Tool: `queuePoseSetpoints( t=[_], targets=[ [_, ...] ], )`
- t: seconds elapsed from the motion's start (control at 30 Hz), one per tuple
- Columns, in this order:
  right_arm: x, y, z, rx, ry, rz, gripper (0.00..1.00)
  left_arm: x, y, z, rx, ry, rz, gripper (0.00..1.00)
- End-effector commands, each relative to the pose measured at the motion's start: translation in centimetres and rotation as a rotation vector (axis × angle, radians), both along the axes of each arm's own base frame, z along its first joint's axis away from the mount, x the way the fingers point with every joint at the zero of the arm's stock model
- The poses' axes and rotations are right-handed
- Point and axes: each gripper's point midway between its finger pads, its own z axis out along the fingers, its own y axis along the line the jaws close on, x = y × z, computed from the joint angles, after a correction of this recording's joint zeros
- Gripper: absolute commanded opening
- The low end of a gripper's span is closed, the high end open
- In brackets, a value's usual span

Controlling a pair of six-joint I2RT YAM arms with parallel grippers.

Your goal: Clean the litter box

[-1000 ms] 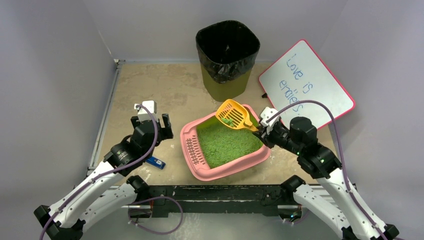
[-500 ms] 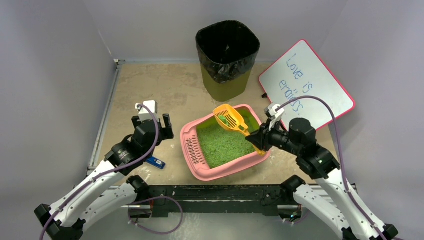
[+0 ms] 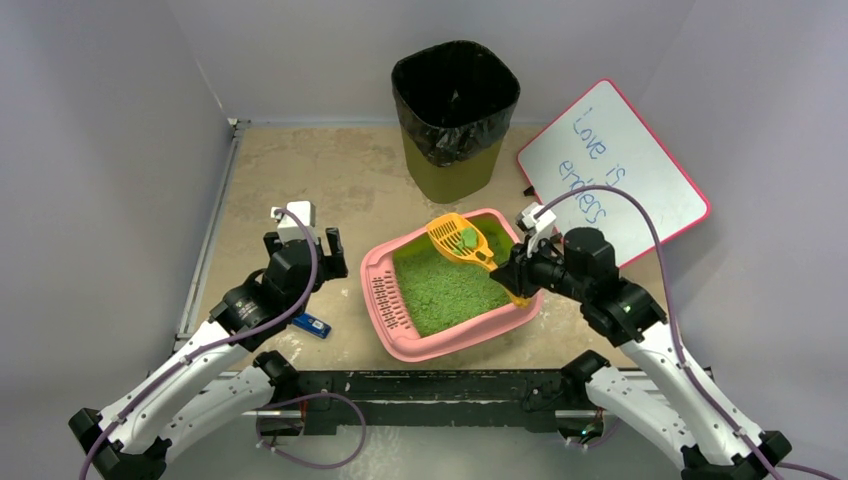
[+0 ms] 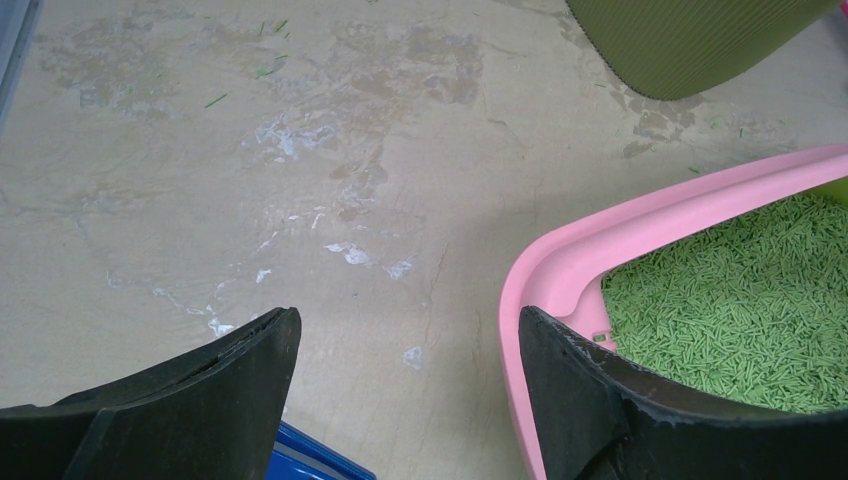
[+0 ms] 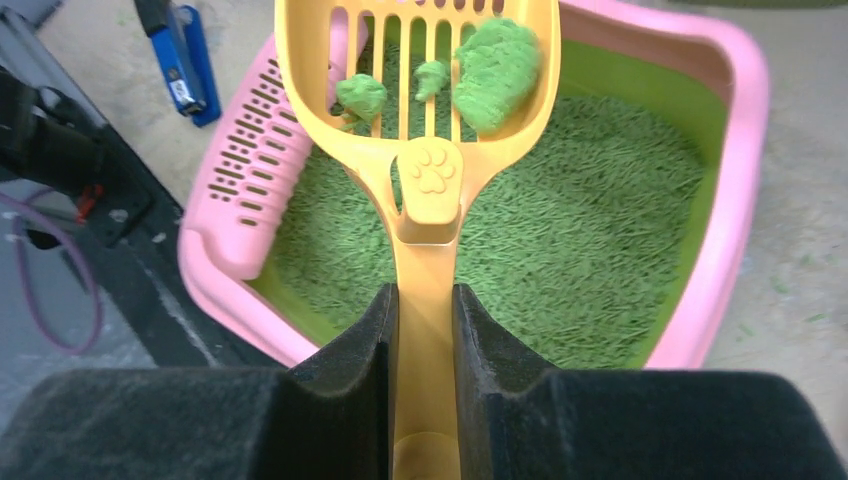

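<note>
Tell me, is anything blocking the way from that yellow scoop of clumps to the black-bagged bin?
Nothing visible does. The right hand holds the yellow slotted plastic scoop above the shallow pink plastic litter box; only bare tabletop separates it from the tall olive bin, whose rim looks higher.

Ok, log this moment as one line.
right gripper: shut on scoop | scoop: clumps, over litter box | left gripper: open, empty

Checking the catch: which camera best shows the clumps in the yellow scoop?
Right wrist: three green clumps sit close up in the slotted scoop. Top view shows only a small green patch; left wrist shows neither.
</note>
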Motion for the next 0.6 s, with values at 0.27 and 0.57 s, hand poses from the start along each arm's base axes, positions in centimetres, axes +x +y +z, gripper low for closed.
queuePoseSetpoints(
  t=[0.27,0.57],
  targets=[
    [3.5,-4.4,5.4,-0.467,-0.520,0.136,0.00,0.3,-0.2,2.1,-0.028,-0.057,-0.009,0.79],
    [4.5,-6.7,6.8,-0.680,-0.537,0.156,0.00,0.3,-0.2,2.0,-0.026,-0.055,-0.011,0.79]
  ],
)
